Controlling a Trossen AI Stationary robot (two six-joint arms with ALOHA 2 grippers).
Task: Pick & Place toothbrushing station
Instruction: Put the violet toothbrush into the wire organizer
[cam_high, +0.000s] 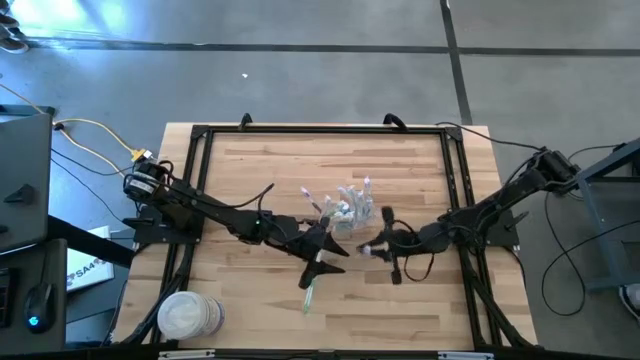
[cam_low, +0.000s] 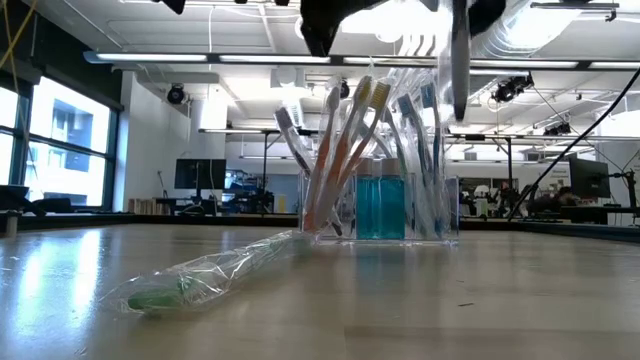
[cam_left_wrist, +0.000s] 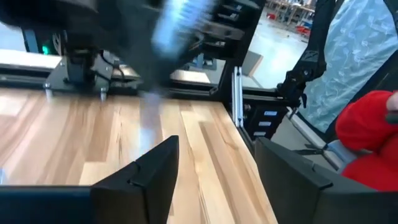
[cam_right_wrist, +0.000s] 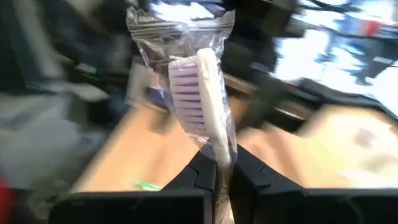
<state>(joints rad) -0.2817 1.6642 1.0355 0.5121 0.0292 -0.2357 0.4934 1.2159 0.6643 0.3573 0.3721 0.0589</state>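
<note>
Two end effectors: right (cam_right_wrist: 222, 171) clamped on wrapped toothbrush (cam_right_wrist: 204, 93), left (cam_left_wrist: 214, 165) spread, empty.

Pale striped wood is showing across the worktop (cam_high: 250, 170), framed in black. A clear container (cam_low: 380, 205) is displaying two turquoise tubes (cam_low: 380, 208) among orange, yellow and blue brushes, while a green toothbrush (cam_low: 165, 295) is lying in clear wrap at seven o'clock.

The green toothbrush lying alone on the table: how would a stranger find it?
Start at the clear container full of upright brushes mid-table. Nearer the front edge, one green toothbrush lies flat. It alone is lying down, sealed in a crinkled clear wrapper.
</note>
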